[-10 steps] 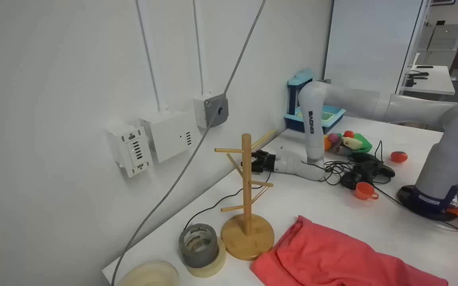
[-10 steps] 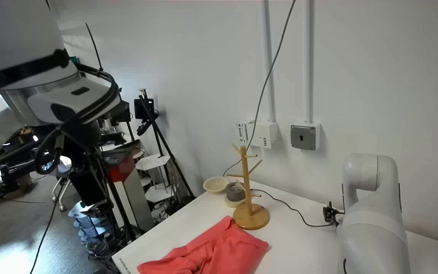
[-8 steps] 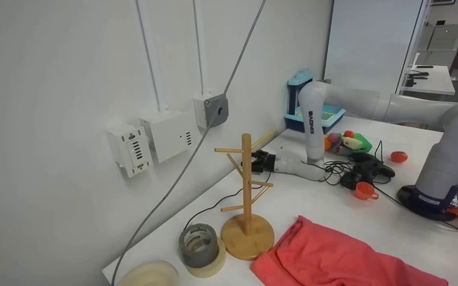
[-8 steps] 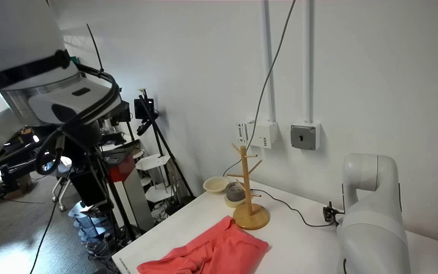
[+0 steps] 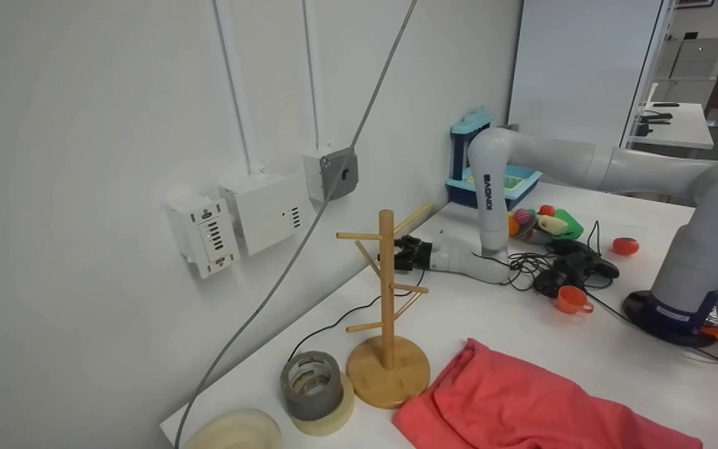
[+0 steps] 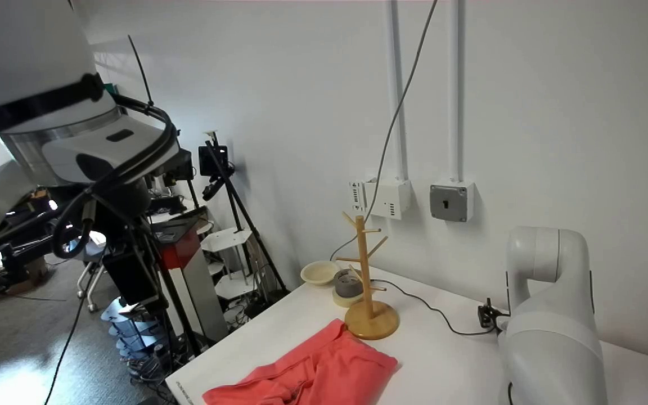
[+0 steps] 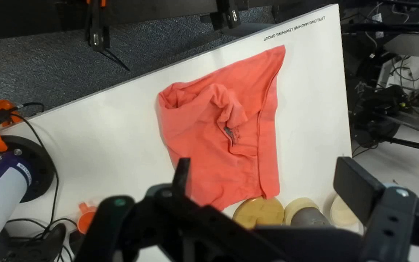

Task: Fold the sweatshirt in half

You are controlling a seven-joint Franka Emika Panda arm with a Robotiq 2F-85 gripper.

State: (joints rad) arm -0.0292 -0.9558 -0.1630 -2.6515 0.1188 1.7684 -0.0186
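Note:
The coral-red sweatshirt (image 5: pixel 521 399) lies wrinkled on the white table beside the wooden mug-tree stand (image 5: pixel 387 293). It shows in both exterior views (image 6: pixel 324 371), partly cut off by the lower edge. In the wrist view the whole sweatshirt (image 7: pixel 209 153) lies as a rough four-sided shape. A bunched fold and a grey label with print show near its middle, and a straight band runs along its right side. My gripper (image 7: pixel 267 178) is open and empty, high above the table. In an exterior view my arm (image 6: pixel 99 140) hangs at the upper left, away from the sweatshirt.
Tape rolls (image 5: pixel 312 390) and a cream bowl (image 5: pixel 234 430) stand beside the stand. A second arm (image 5: pixel 490 187) rests over the table by the wall. An orange cup (image 5: pixel 572 300), a black controller (image 5: pixel 574 271), cables and toy food lie near it. A wall borders the table's back.
My arm has stayed still in an exterior view. The sweatshirt and the other objects have not moved.

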